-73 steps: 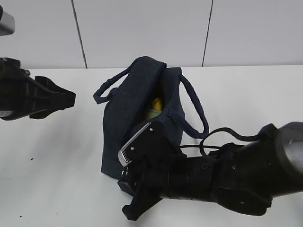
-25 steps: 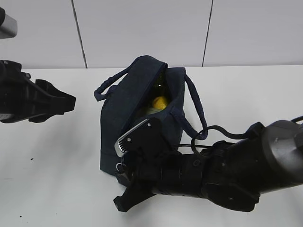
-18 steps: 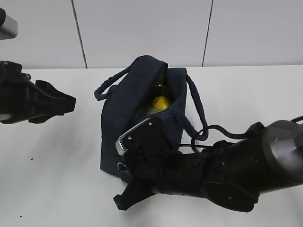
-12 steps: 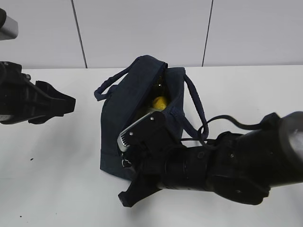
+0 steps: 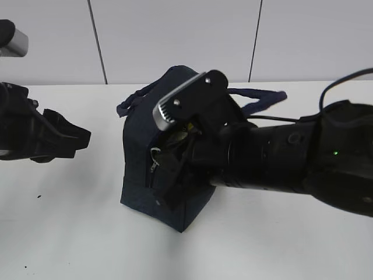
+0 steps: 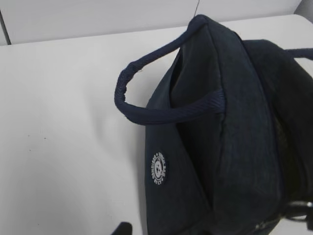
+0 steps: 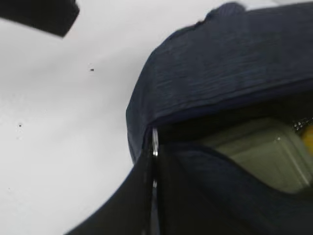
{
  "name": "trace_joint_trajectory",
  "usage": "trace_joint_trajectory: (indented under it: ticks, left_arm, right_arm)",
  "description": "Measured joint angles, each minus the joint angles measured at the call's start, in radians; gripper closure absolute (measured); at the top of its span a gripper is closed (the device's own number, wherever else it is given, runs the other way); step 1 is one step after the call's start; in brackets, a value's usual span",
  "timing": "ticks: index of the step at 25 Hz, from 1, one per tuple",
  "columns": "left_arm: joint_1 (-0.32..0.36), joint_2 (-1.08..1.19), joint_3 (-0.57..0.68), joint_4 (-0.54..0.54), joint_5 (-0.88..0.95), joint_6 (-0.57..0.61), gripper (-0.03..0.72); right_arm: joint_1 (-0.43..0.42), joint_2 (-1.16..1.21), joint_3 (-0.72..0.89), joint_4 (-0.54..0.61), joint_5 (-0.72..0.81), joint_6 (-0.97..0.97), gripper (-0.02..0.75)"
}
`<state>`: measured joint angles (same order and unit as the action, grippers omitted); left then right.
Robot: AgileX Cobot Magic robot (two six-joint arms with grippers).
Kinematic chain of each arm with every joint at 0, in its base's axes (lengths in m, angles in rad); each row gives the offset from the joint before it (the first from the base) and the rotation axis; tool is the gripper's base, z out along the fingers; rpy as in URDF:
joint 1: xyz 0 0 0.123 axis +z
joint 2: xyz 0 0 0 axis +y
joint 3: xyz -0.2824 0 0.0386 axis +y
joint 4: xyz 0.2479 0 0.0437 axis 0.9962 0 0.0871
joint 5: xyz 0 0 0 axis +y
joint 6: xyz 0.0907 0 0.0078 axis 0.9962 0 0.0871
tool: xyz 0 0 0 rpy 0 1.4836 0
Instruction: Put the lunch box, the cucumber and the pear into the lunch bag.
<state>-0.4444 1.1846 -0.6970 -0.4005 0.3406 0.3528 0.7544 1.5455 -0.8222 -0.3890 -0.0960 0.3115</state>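
On white worktop [image 5: 70, 233], right end effector [image 7: 152, 161], clamped on the zip ring pull [image 7: 154, 142], should draw steadily along the lunch bag [image 5: 143, 175].

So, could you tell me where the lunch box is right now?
Inside the lunch bag: the right wrist view shows the lunch box's pale green lid through the opening.

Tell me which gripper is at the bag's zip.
The right gripper: it is shut at the zip pull on the near end of the bag. The left gripper hangs apart, off to the bag's left, touching nothing.
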Motion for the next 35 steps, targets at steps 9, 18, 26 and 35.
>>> trace_joint_trajectory:
  ticks: [9, 18, 26, 35]
  left_arm:
    - [-0.004, 0.035, 0.0, 0.013, 0.042, 0.124, 0.463]
    - [-0.108, 0.118, 0.0, -0.184, -0.057, 0.492, 0.448]
    - [-0.112, 0.156, 0.0, -0.275, -0.074, 0.602, 0.442]
    - [-0.112, 0.235, -0.009, -0.321, -0.088, 0.66, 0.442]
  right_arm:
    - [0.016, -0.032, -0.091, -0.025, 0.071, 0.011, 0.732]
    - [0.02, -0.032, -0.096, -0.025, 0.096, 0.013, 0.732]
    - [0.02, -0.032, -0.096, -0.025, 0.096, 0.016, 0.732]
    - [0.02, -0.032, -0.096, -0.025, 0.096, 0.016, 0.732]
